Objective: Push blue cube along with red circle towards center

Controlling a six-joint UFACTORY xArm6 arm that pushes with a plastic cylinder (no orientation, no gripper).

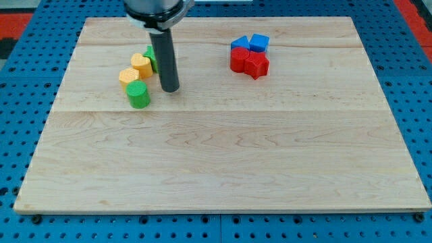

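My tip (170, 88) is sitting beside the green cylinder (138, 94), well left of the blue cube (259, 42) and red circle (238, 59) (no jaws showing on this rod).

No text, label or number seems readable anywhere.

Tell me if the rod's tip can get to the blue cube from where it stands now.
Probably yes. My tip stands on the view's left by the green cylinder and yellow blocks; bare board, then the red circle and blue triangle, lie between it and the blue cube. The red blocks sit below the cube, so approach from above.
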